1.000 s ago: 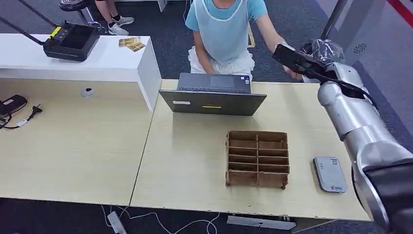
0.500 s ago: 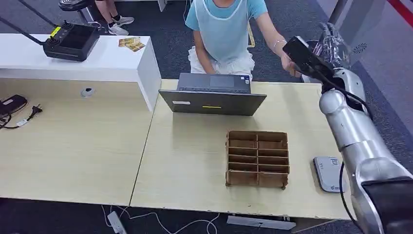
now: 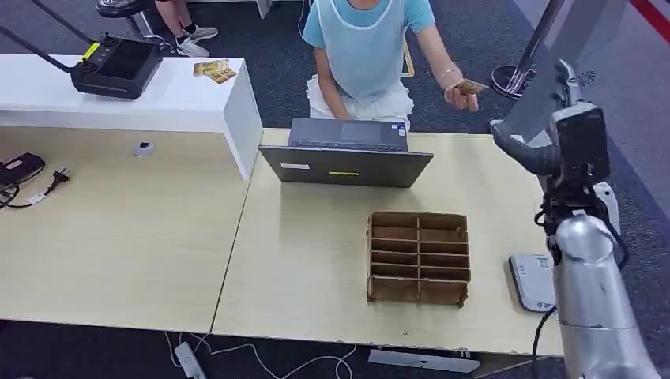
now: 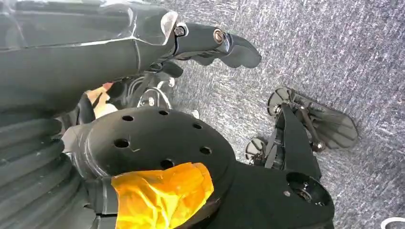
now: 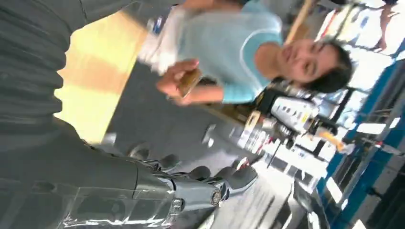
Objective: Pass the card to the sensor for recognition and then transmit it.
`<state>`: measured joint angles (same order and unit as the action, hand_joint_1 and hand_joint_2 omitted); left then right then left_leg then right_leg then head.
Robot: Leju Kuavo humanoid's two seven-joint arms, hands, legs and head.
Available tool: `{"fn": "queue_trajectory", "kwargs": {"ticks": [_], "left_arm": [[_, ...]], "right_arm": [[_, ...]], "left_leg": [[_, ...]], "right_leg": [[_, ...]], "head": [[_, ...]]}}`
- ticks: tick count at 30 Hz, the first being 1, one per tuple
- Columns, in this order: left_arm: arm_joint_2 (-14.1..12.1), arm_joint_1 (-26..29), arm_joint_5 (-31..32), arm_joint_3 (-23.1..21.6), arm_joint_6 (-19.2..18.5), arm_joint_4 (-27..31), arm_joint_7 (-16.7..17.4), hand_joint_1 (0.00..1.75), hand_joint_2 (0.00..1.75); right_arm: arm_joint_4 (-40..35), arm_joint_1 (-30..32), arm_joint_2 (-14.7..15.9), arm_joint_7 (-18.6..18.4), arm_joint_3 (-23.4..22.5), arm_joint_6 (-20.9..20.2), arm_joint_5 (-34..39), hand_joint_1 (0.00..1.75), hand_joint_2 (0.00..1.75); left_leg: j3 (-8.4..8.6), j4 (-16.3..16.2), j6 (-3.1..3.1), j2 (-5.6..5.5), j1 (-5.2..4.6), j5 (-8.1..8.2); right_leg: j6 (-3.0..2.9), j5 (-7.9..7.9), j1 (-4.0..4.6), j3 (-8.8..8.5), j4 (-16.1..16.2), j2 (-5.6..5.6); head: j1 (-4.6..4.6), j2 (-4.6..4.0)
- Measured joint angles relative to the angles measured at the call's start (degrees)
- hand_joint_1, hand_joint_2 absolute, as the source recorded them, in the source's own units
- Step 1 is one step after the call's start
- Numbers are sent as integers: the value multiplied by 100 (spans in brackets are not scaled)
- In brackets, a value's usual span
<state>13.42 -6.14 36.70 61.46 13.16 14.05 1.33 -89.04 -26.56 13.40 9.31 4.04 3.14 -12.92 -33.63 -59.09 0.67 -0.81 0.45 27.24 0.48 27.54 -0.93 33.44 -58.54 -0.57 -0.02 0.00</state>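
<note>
The gold card is pinched in the hand of a person in a light blue shirt, beyond the table's far right corner; the right wrist view shows the card too. My right hand is raised to the right of that person's hand, apart from the card, its thumb stretched out with nothing in it. My right arm rises over the table's right edge. The grey card sensor lies flat on the table beside the arm. My left hand hangs over the carpet floor, holding nothing.
A brown cardboard organiser with several slots stands mid-table. An open laptop sits at the far edge in front of the person. On the white counter at the left lie a black controller and more cards.
My right hand has pulled away from the person's hand and swung up and to the right. The card is now in the person's hand, clear of mine.
</note>
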Motion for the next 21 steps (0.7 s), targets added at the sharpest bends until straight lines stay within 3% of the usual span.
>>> {"fn": "queue_trajectory", "kwargs": {"ticks": [8,9,12,21], "left_arm": [[42,9,-225,188,50,-2,-127,0,175],[48,9,-245,227,61,0,-125,0,175],[61,7,-308,301,111,0,-125,0,175],[77,-1,-439,478,122,0,-124,0,175]], "right_arm": [[-1588,1839,-42,494,-450,-439,1413,0,175],[-1737,2077,-44,581,-489,-459,1430,0,0],[-2184,2732,-100,898,-539,-397,1238,0,0],[-2877,3824,-317,1152,-555,60,264,0,0]], "left_leg": [[-1,2,3,2,1,9],[-1,2,1,1,1,11],[-1,4,5,6,1,14],[9,5,3,16,1,17]], "right_leg": [[4,11,1,3,2,1],[5,12,1,3,2,1],[5,12,0,3,2,5],[9,18,0,-2,2,13]], "head": [[-2,0],[0,0],[-2,0],[0,0]]}}
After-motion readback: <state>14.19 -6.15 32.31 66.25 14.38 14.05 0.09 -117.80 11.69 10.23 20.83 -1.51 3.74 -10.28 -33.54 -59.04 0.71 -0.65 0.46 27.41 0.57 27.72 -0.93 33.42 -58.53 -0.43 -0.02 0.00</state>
